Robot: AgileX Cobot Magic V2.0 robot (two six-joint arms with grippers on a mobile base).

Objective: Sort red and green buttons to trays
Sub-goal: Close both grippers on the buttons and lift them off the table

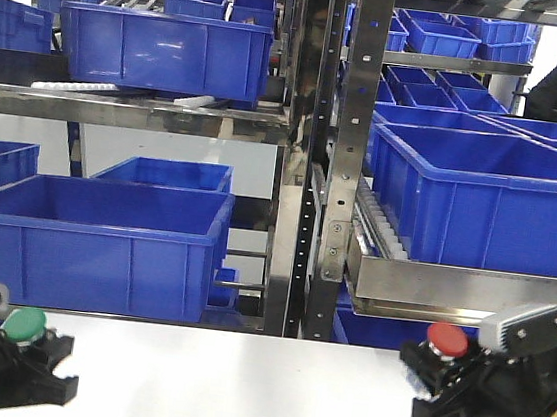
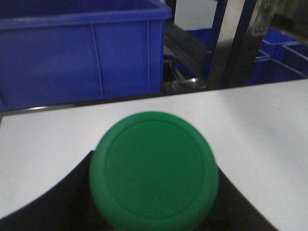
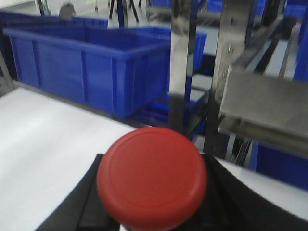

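- Exterior front-facing view: left gripper (image 1: 12,357) at the lower left corner of the frame, right gripper (image 1: 452,381) at the lower right, both low over the white table (image 1: 238,390).
- Green button (image 1: 24,323) sits in the left gripper with its cap up, above the dark jaws. The jaws are clamped on the dark block under the cap.
- Red button (image 1: 447,338) sits in the right gripper the same way, cap up and tilted slightly. The jaws are closed around its pale block.
- The two buttons are well apart, at opposite ends of the table's near edge.
- Left wrist-mounted view: the green cap (image 2: 154,171) fills the lower middle of the frame and is blurred. Dark fingers (image 2: 50,209) flank it on both sides. The cap hides the contact point.
- Right wrist-mounted view: the red cap (image 3: 151,175) is in the lower middle, with dark fingers (image 3: 243,202) on each side. The grip point under the cap is hidden.
- Background: a metal rack (image 1: 338,175) stands behind the table, and blue crates (image 1: 88,242) fill its shelves from left to right across the upper frame.
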